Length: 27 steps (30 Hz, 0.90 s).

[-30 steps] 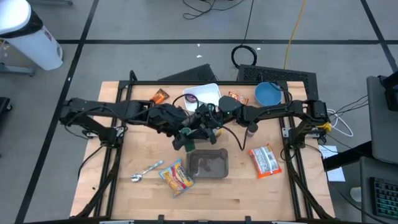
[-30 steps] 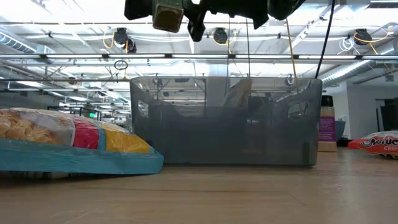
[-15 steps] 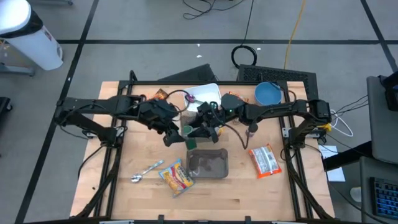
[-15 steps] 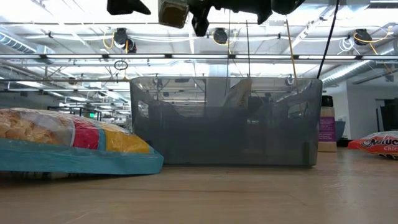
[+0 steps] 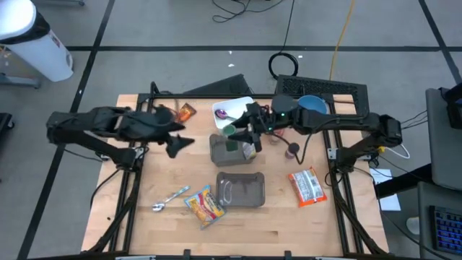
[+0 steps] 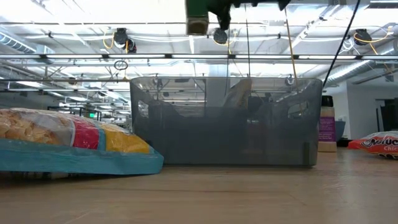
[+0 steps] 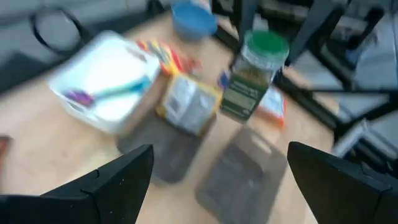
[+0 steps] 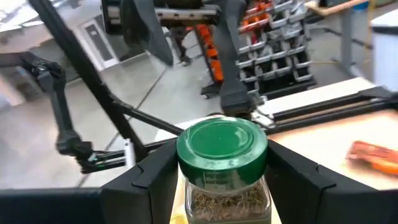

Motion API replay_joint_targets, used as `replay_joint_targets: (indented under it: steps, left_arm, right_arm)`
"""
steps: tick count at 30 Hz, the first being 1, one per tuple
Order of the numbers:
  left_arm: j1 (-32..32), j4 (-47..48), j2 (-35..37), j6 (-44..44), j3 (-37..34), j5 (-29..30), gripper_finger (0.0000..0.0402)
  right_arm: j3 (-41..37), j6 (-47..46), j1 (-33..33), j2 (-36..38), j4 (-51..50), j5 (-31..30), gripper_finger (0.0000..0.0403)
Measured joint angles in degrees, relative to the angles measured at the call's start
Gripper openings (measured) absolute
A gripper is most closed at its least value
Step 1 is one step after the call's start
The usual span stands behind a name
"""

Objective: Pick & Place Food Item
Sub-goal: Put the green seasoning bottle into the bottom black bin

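One green-lidded jar (image 5: 232,137) is clenched in the right hand (image 5: 241,135), held in the air over the far middle of the counter (image 5: 144,224), above a grey container (image 5: 224,149). Left hand (image 5: 175,145) hangs released and empty, well left of the jar.
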<state>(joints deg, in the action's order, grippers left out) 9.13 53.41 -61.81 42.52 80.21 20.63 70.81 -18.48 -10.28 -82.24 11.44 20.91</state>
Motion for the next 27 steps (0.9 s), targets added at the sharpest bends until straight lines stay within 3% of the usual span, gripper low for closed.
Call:
replay_joint_targets:
  steps: [10,14,19,23,27]
  left_arm:
    - [10.8,0.5,3.0,2.6,-2.8,21.4,0.0379]
    - [13.6,-0.8,3.0,7.1,-8.4,25.2,0.0379]
    - [15.5,-1.7,3.0,15.9,-15.0,26.2,0.0379]
    - [17.1,-10.3,3.0,17.2,-19.0,30.8,0.0379]
    - [18.0,-23.3,3.0,11.3,-23.0,34.8,0.0379]
  right_arm:
    - [0.0,3.8,3.5,2.4,-5.1,-11.3,0.0195]
    - [-2.8,3.3,6.4,2.6,-2.2,-16.2,0.0195]
    - [-11.3,-2.4,9.5,2.4,9.8,-22.2,0.0195]
    - [-15.7,-6.2,11.9,2.5,15.6,-27.4,0.0195]
    - [-16.5,-5.9,14.7,2.4,15.0,-32.8,0.0195]
